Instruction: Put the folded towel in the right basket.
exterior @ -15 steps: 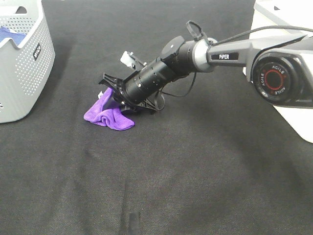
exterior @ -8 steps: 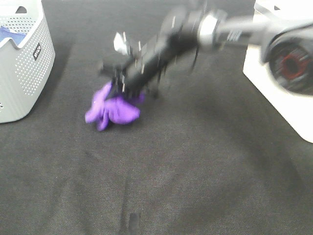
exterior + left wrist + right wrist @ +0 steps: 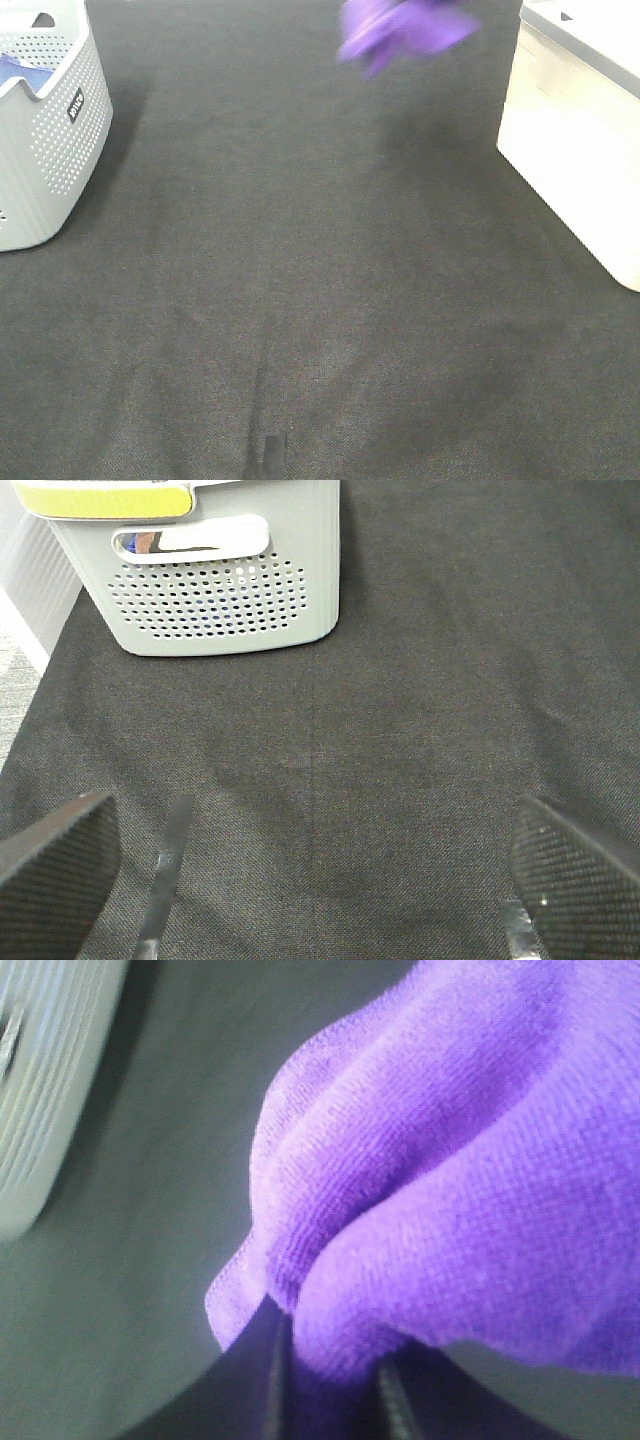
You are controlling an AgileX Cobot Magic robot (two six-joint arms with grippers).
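The purple towel hangs blurred in the air at the top edge of the exterior high view, left of the white right basket. In the right wrist view the towel fills most of the picture, bunched and pinched between the dark fingers of my right gripper, which is shut on it. The right arm itself is out of the exterior high view. My left gripper is open and empty, high over the black mat, facing the grey left basket.
The grey perforated left basket stands at the left edge with something blue inside. The black mat covers the table. A pale ribbed basket wall shows blurred in the right wrist view.
My right gripper has lifted the towel off the mat and swung it up and to the right, toward the white basket. The arm has left the exterior high view.
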